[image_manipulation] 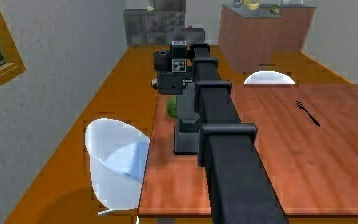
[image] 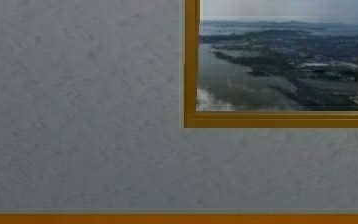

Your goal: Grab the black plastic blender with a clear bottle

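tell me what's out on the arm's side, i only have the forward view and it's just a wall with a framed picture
observer: in the arm side view a long wooden table runs alongside, and the arm reaches out above it.
operator: ok, where's the gripper and has it got anything
observer: the gripper is out near the table's far end, just past a small green thing that lies on the table left of the arm. i cannot tell whether it holds anything.
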Controlling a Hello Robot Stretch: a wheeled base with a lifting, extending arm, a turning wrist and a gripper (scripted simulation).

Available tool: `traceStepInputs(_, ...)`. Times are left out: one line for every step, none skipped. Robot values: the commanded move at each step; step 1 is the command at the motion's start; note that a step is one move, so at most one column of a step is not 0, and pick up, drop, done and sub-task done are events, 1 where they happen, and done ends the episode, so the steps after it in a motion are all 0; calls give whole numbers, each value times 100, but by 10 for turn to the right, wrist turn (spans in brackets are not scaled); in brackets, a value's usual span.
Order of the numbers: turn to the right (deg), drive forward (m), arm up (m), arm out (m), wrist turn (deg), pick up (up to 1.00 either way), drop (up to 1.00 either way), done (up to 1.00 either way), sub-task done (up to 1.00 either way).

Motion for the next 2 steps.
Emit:
traceStepInputs(0, 0, 0, 0, 30, 0, 0, 0, 0)
traceStepInputs(0, 0, 0, 0, 0, 100, 0, 0, 0)
